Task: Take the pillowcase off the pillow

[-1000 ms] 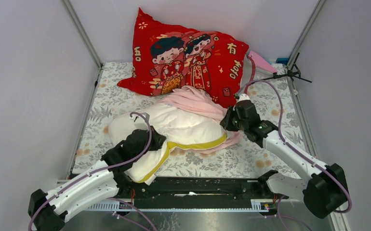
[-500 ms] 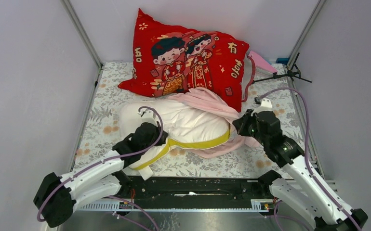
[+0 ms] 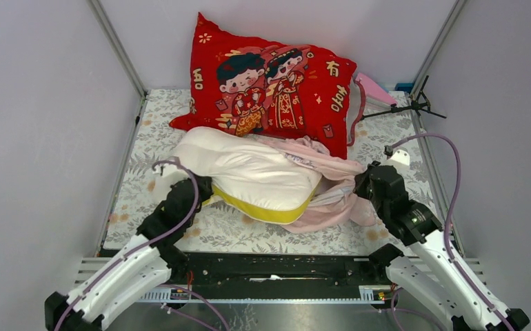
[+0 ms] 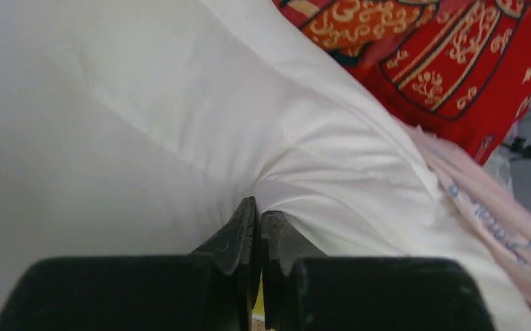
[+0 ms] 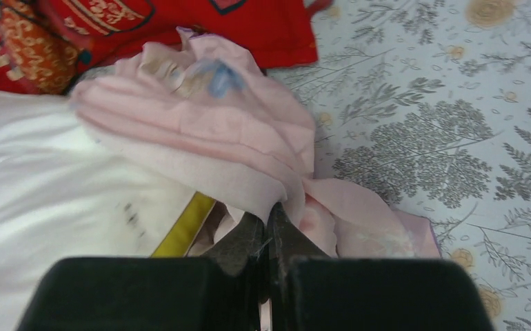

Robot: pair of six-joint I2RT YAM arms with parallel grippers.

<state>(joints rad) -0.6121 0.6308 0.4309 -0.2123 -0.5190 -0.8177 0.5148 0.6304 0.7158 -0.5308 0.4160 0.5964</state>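
The cream-white pillow [image 3: 249, 172] with yellow piping [image 3: 266, 212] lies mid-table, mostly bare. The pale pink pillowcase [image 3: 328, 186] is bunched over its right end and spills onto the mat. My left gripper [image 3: 197, 189] is shut on a pinch of the pillow's cover [image 4: 180, 124] at its left end; the jaws [image 4: 258, 210] meet on white fabric. My right gripper [image 3: 363, 186] is shut on a fold of the pillowcase [image 5: 214, 131], jaws [image 5: 268, 217] closed on pink cloth beside the piping [image 5: 187, 224].
A big red cushion [image 3: 269, 86] printed with a cartoon couple leans at the back, touching the pillow. A pink object [image 3: 376, 89] and a black stand [image 3: 414, 107] sit at the back right. A floral mat [image 3: 394, 155] covers the table; walls enclose both sides.
The right gripper has pulled the pillowcase rightward, off more of the pillow. The left gripper has drawn the pillow's left end back and left; the pillow has turned and shifted toward the red cushion.
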